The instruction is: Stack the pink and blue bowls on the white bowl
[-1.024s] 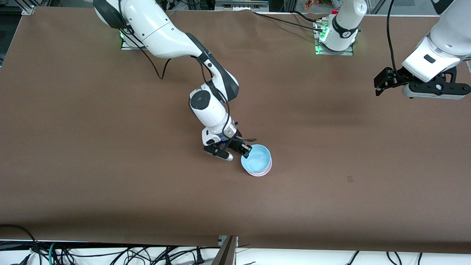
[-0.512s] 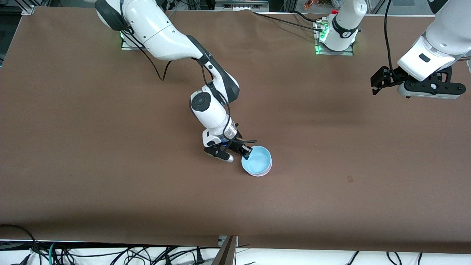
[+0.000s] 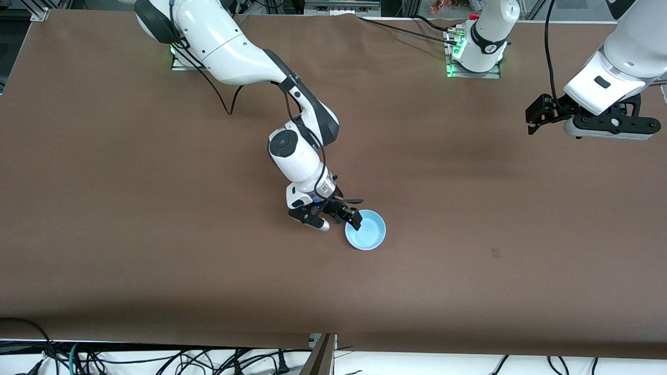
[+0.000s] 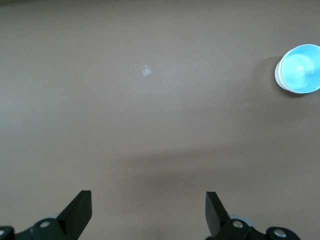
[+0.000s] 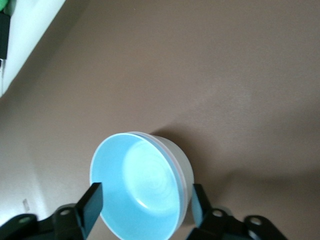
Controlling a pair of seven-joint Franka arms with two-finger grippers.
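- The brown table (image 3: 156, 208) takes up nearly the whole front view, its cloth plain apart from a small pale mark (image 3: 495, 253) toward the left arm's end, which also shows in the left wrist view (image 4: 145, 71).
- The right arm (image 3: 292, 130) reaches from its base down to the middle of the table and ends at the bowls.
- The left arm (image 3: 620, 57) waits, raised over its own end of the table, well apart from the bowls.
- The left gripper (image 4: 149, 210) hangs over bare cloth with its two fingers spread wide — released, with nothing between them.
- The bowls sit nested in one stack near the table's middle: the blue bowl (image 3: 366, 229) lies on top, its inside open to view.
- In the right wrist view a thin pink rim (image 5: 172, 159) shows just under the blue bowl's edge — the pink bowl — and the white bowl (image 5: 184, 167) forms the stack's outer wall below it.
- The right gripper (image 5: 146, 205) is low over the stack, its jaws parted, one finger on each side of the rim; neither finger clearly presses the bowls, so it reads as released.
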